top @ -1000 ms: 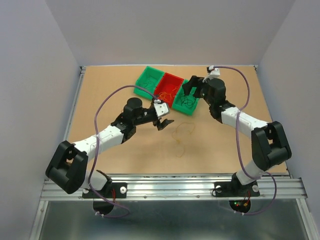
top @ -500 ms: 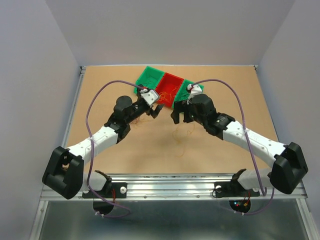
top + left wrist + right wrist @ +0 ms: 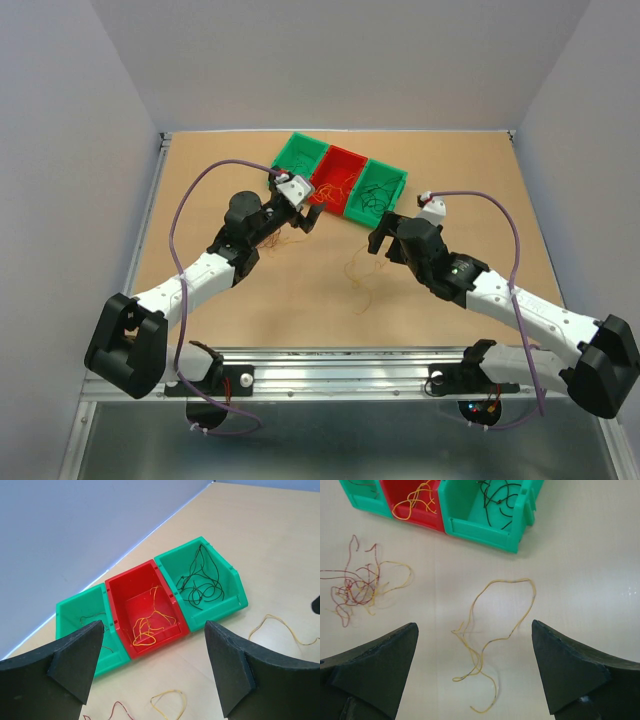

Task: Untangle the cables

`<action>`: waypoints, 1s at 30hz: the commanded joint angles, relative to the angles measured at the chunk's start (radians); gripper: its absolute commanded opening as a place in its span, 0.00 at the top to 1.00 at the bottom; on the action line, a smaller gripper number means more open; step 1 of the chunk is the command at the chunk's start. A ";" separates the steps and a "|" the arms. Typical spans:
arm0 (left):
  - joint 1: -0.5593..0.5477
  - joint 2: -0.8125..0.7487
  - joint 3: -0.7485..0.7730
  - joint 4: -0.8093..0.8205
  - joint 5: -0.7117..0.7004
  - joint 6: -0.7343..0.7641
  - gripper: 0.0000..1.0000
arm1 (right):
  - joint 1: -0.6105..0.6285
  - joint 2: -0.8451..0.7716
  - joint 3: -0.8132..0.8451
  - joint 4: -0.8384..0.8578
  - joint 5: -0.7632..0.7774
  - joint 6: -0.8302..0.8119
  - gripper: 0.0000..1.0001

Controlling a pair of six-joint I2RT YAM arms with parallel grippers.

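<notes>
**Surface and room.** A tan board table point(image 3: 250, 300) forms the floor of a booth enclosed by plain, pale grey walls point(image 3: 60, 150). A metal rail point(image 3: 350, 372) runs along its near edge. Toward the far side, three small bins stand touching side to side in a slanted row: a left green bin point(image 3: 75, 600), a red bin point(image 3: 127, 587) in the middle, and a right green bin point(image 3: 220, 609).

**Cables.** Dark strands point(image 3: 202, 580) lie curled in the right green bin, and orange-yellow strands point(image 3: 147, 625) lie in the red bin. The left green bin holds a thin strand point(image 3: 92, 615) whose colour I cannot make out. On the bare board in front of the bins lies a loose clump point(image 3: 355, 585) of red and yellow wire. Apart from it, on the right, a single yellow strand point(image 3: 492, 625) makes an open loop with a trailing tail.

**Claws.** My left claw point(image 3: 152, 625) hovers in front of the bins, above the clump, fingers spread wide with nothing between them. My right claw point(image 3: 473, 624) hangs over the single yellow strand, likewise spread wide and holding nothing. I see neither claw touching a wire or a bin.
</notes>
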 commanded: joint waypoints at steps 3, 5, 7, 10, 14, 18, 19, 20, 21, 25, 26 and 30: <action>0.006 -0.041 -0.008 0.067 -0.017 -0.017 0.07 | 0.029 -0.070 -0.065 -0.001 0.017 0.142 0.00; 0.006 -0.044 -0.008 0.069 -0.028 -0.017 0.07 | 0.046 -0.043 -0.054 -0.019 0.034 0.173 0.00; 0.007 -0.054 -0.009 0.069 -0.029 -0.019 0.07 | 0.063 -0.018 -0.048 -0.034 0.049 0.213 0.00; 0.012 -0.073 -0.017 0.074 -0.032 -0.019 0.07 | 0.086 0.026 -0.029 -0.041 0.065 0.250 0.00; 0.012 -0.077 -0.022 0.078 -0.037 -0.019 0.07 | 0.114 0.097 0.010 -0.040 0.095 0.283 0.00; 0.013 -0.074 -0.023 0.083 -0.046 -0.020 0.07 | 0.141 0.213 0.064 -0.048 0.121 0.314 0.00; 0.013 -0.074 -0.023 0.087 -0.048 -0.020 0.07 | 0.146 0.232 0.070 -0.048 0.129 0.323 0.00; 0.015 -0.076 -0.025 0.090 -0.049 -0.020 0.07 | 0.148 0.249 0.076 -0.050 0.143 0.329 0.00; 0.015 -0.074 -0.025 0.092 -0.051 -0.020 0.07 | 0.154 0.287 0.092 -0.051 0.149 0.342 0.00; 0.016 -0.073 -0.028 0.097 -0.054 -0.020 0.07 | 0.161 0.362 0.119 -0.050 0.175 0.363 0.00; 0.016 -0.073 -0.028 0.098 -0.052 -0.020 0.07 | 0.161 0.375 0.132 -0.051 0.190 0.368 0.00; 0.018 -0.070 -0.028 0.100 -0.054 -0.020 0.07 | 0.161 0.447 0.171 -0.053 0.236 0.388 0.00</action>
